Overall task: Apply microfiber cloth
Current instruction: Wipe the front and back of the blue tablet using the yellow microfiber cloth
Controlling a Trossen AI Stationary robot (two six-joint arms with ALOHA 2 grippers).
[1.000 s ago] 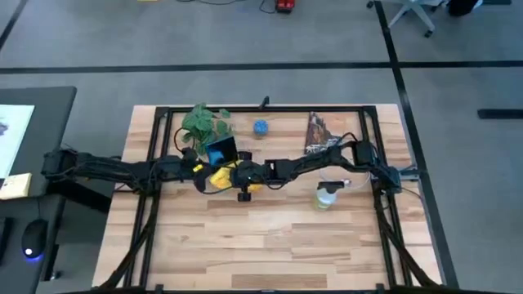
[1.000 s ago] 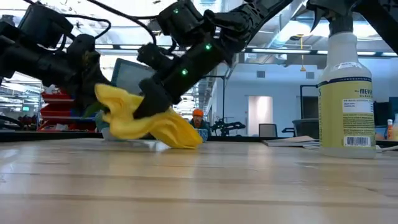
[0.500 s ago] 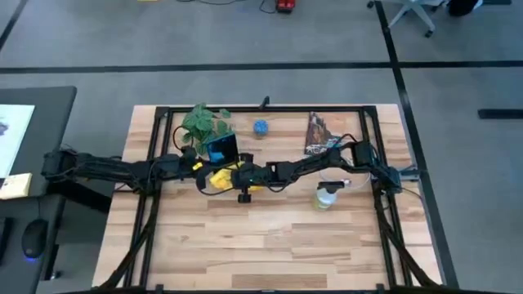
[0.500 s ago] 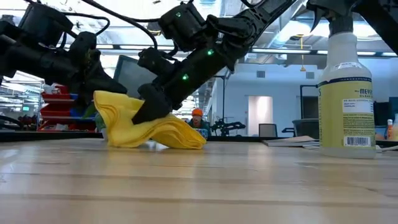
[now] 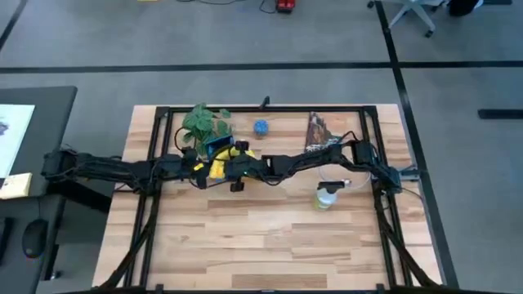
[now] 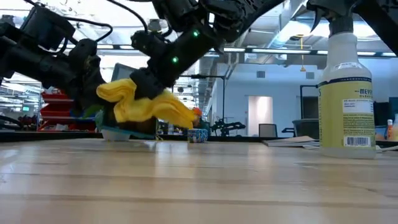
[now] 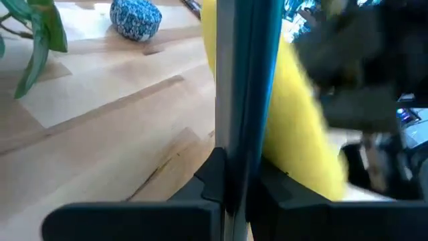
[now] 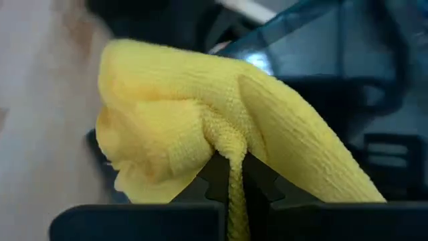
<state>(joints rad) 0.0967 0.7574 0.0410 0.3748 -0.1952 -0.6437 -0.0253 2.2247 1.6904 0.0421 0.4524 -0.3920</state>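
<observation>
- Change: the microfiber cloth (image 6: 144, 104) has lifted clear of the bench (image 5: 270, 237) since the earlier frames, when its lower folds trailed on the wood; it now hangs bunched against the tablet (image 6: 124, 73). In the high view the right arm has drawn in toward the tablet and the yellow patch has shifted with it.
- Bench: bare wood in front of the tablet. Spray bottle (image 5: 327, 197) stands well apart from the tablet, on the right-arm side; not involved.
- Tablet: held tilted on edge. Left end effector (image 7: 229, 175) is clamped on its thin teal-rimmed edge, per the left wrist view.
- Cloth: in the air, crumpled, draped over the tablet's upper part and touching it; the low view shows a gap between cloth and bench.
- Right end effector (image 8: 231, 175): closed tight on a fold of cloth, fabric spilling to both sides of the pinch.
- Small items: plant (image 5: 201, 124) and blue patterned ball (image 5: 260, 127) sit beyond the tablet, untouched.
- Judgement: cloth is now at the screen, so wiping contact looks begun or imminent. A bunched cloth gives a narrow contact patch.
</observation>
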